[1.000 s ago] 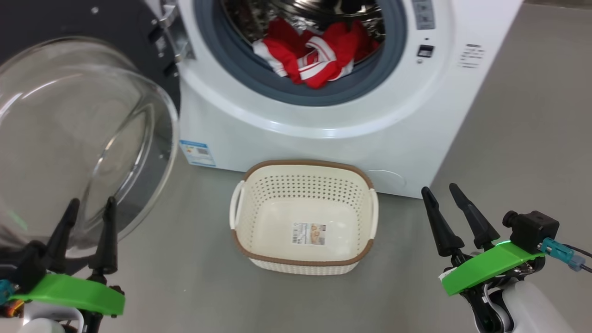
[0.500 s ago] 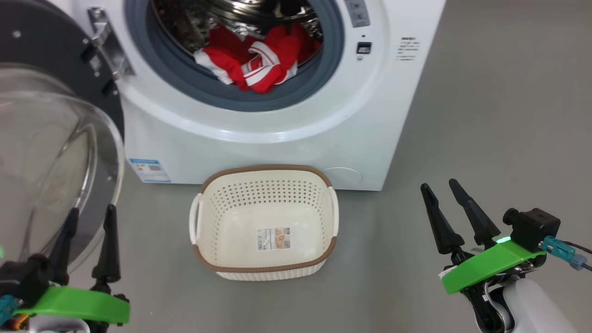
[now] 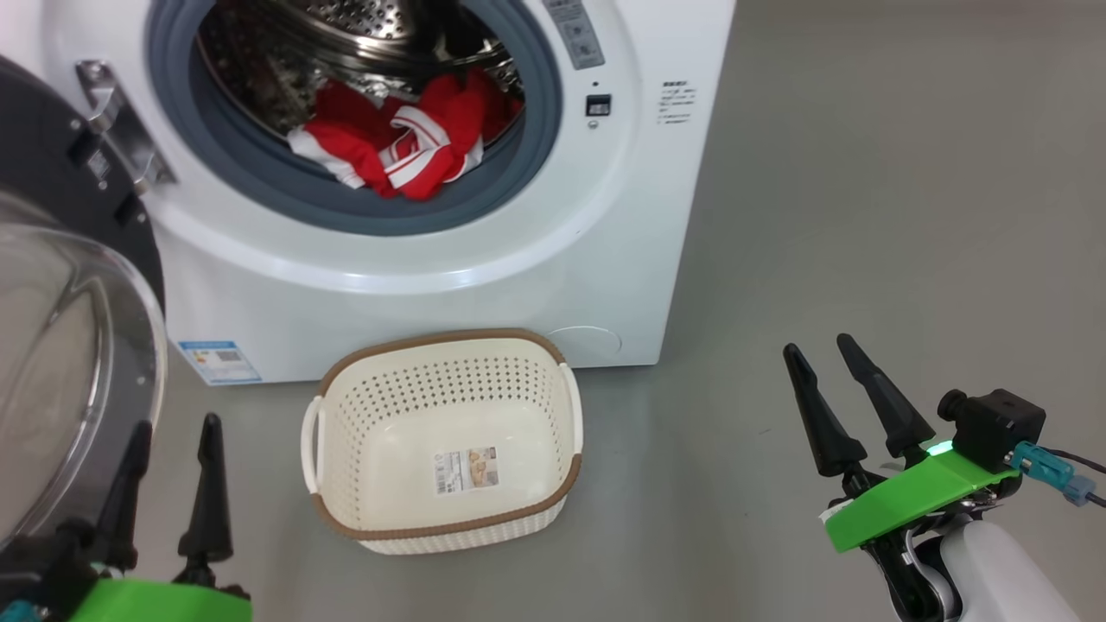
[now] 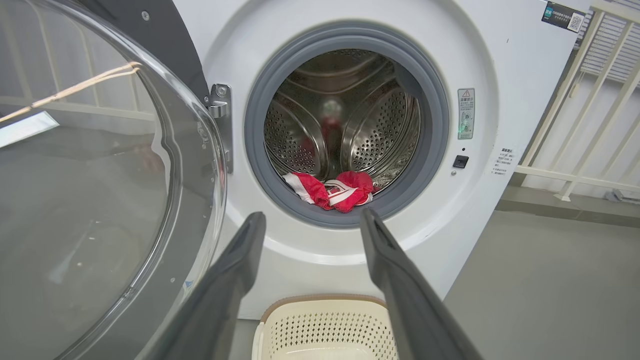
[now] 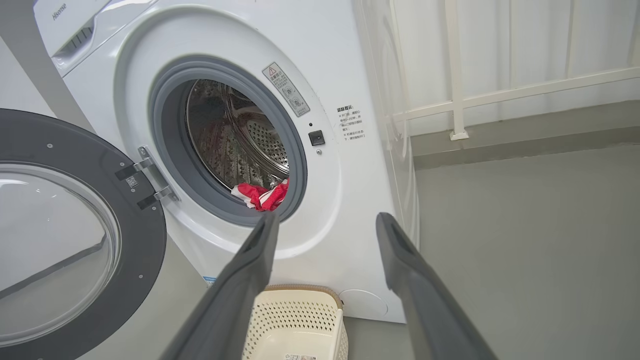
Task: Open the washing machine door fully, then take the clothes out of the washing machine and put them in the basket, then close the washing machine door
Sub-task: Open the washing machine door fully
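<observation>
Head view: clothes [image 3: 393,142] at 11 o'clock inside washing machine [image 3: 432,285], washing machine door [image 3: 34,138] open at 9, basket [image 3: 449,335] at 6, left pincer [image 3: 173,425] at 7 and right pincer [image 3: 818,345] at 4, both apart; left wrist view: clothes near centre; right wrist view: clothes at 9.

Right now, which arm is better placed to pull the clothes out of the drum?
Probably left: the left end effector, open, has the clothes dead ahead in its wrist view. The right end effector, also open, stands farther off, beyond the washing machine side.
</observation>
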Tool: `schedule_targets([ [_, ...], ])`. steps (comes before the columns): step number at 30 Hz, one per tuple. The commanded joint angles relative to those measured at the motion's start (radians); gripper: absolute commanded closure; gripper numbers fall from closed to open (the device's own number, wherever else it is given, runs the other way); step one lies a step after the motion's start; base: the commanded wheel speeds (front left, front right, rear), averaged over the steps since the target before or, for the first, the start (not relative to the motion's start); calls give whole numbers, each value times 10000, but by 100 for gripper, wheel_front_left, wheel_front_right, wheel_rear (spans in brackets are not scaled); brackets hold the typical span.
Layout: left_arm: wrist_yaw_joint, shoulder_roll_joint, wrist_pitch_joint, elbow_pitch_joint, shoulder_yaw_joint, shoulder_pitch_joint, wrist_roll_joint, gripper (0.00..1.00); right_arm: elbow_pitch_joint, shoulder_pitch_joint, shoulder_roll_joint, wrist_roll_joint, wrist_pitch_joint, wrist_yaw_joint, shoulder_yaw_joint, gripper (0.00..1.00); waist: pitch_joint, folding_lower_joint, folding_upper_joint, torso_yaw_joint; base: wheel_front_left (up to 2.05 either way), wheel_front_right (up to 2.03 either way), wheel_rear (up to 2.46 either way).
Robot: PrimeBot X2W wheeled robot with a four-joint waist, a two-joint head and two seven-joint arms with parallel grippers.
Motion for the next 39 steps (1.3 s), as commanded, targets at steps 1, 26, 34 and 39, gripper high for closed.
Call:
schedule_targets([
  [1,-112,181,-122,-254,487,-115,121,0,-267,76,-101,-167,-120,16,212,0,-97,0,0,-142,0,0,0],
  [26,-878,-589,-122,161,1259,133,1141,0,-355,172,-159,-294,-120,16,40,0,47,0,0,-179,0,0,0],
  [34,-1010,-692,-122,162,1392,62,1291,0,-350,110,-185,-346,-120,16,-4,0,173,0,0,-163,0,0,0],
  [39,-1095,-750,-122,187,1449,15,1374,0,-351,83,-169,-362,-120,16,-33,0,234,0,0,-131,0,0,0],
])
